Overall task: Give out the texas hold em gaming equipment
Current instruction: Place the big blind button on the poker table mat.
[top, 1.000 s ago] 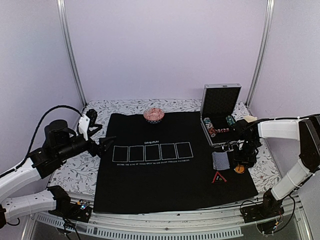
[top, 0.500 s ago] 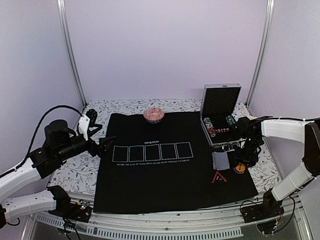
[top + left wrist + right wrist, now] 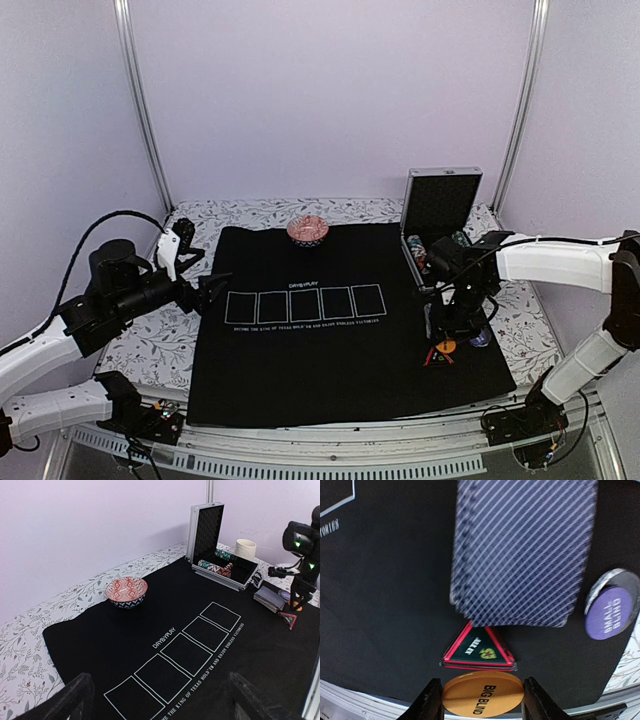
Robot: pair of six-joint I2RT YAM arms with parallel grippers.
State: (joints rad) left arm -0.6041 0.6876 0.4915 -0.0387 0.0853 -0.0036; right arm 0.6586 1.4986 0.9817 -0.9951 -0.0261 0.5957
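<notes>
right gripper [image 3: 482, 703] clamped on orange button [image 3: 482, 694], close by triangle [image 3: 479, 650] and cards [image 3: 520, 550] | left gripper [image 3: 160, 702] spread wide, holding nothing, over mat [image 3: 125, 630]

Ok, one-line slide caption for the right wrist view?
Right pincer grips the orange Big Blind button beside the red-edged triangle, with card deck and purple Small Blind button beyond.

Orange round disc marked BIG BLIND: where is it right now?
In the right wrist view the orange round disc is clamped in the right gripper, next to the red-edged black triangle, at the right side of the large black mat.
</notes>
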